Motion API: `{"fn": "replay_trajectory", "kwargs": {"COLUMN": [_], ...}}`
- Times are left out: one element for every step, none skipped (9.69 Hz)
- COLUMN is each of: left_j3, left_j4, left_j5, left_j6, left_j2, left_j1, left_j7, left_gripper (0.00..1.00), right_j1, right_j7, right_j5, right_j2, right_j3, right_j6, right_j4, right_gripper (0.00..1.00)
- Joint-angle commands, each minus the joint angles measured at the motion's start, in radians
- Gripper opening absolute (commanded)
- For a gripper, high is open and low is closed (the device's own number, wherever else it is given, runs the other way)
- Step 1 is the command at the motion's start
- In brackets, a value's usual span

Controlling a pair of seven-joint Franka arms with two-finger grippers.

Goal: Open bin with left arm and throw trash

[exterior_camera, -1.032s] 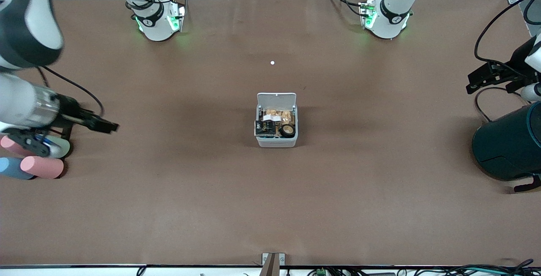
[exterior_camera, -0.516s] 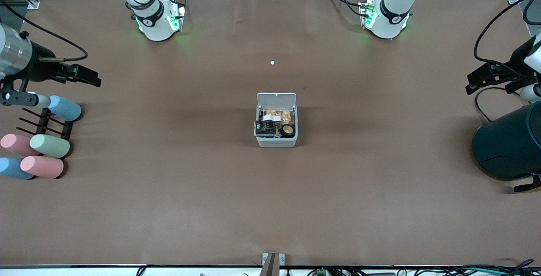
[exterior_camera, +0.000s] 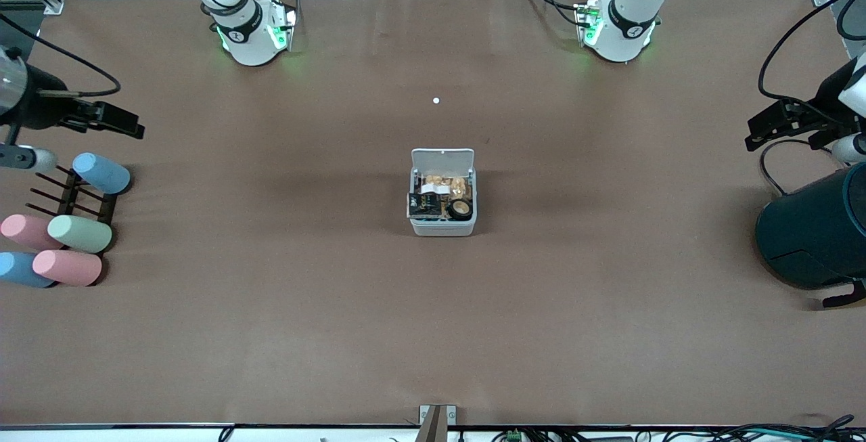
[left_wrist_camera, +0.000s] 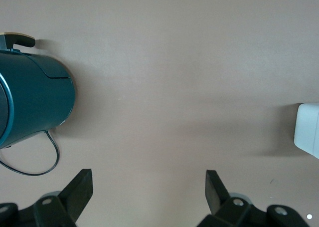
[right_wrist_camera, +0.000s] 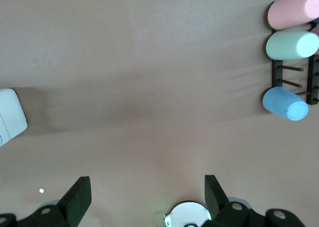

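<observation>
Bin status: small square white box with rounded corners and grey sides (exterior_camera: 442,201) is sitting mid-table, flat hinged lid (exterior_camera: 442,158) standing open at the box's 12 o'clock edge. All 3 trash pcs are lying inside: black rectangular printed packet (exterior_camera: 424,206), white-and-tan wavy ring (exterior_camera: 437,188), black ring w/ beige centre (exterior_camera: 461,210). Looks like the throw step is done, by my read.

My left gripper (left_wrist_camera: 149,192) is hanging over bare table at the left arm's end, just by the large dark teal round drum (exterior_camera: 815,232); fingers spread wide, carrying nothing. My right gripper (right_wrist_camera: 147,196) is hovering over the right arm's end, near the black wire rack (exterior_camera: 74,195) w/ the pastel cylinders (exterior_camera: 80,233); also spread wide, empty. Blue cylinder (right_wrist_camera: 285,103) is lying on the rack, mint one (right_wrist_camera: 292,44) beside it.

Risks from here:
- Packet is riding high at the box's edge nearest the front cam. If the lid gets closed, it could jam on the packet and not seat.
- Box looks light. Pushing the lid from one side could slide or tip the whole thing instead of swinging the hinge.
- Left arm's cable is draping near the drum; a low sweep could snag it.
- Right gripper sweeping low could be hitting the rack or cylinders.
</observation>
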Motion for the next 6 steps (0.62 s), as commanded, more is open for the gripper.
{"fn": "replay_trajectory", "kwargs": {"left_j3": [-0.001,-0.001,-0.001,-0.001,-0.001,-0.001], "left_j4": [-0.002,-0.002,-0.002,-0.002,-0.002,-0.002], "left_j5": [-0.003,-0.003,-0.003,-0.003,-0.003,-0.003], "left_j6": [0.006,0.006,0.006,0.006,0.006,0.006], "left_j2": [-0.004,-0.004,-0.004,-0.004,-0.004,-0.004], "left_j1": [0.003,0.004,0.004,0.004,0.006,0.004], "left_j7": [0.008,0.010,0.010,0.010,0.011,0.013], "left_gripper": [1.00,1.00,1.00,1.00,1.00,1.00], "right_j1": [0.211,0.327,0.394,0.430,0.440,0.412], "right_j7": [-0.082,-0.091,-0.091,-0.091,-0.091,-0.091], "right_j5": [0.004,0.012,0.012,0.012,0.012,0.013], "right_j2": [-0.024,-0.042,-0.065,-0.088,-0.104,-0.104], "right_j3": [-0.248,-0.381,-0.451,-0.484,-0.495,-0.480], "right_j6": [-0.013,-0.013,-0.013,-0.012,-0.006,-0.005], "right_j4": [0.008,0.005,-0.006,-0.026,-0.046,-0.045], "right_gripper": [1.00,1.00,1.00,1.00,1.00,1.00]}}
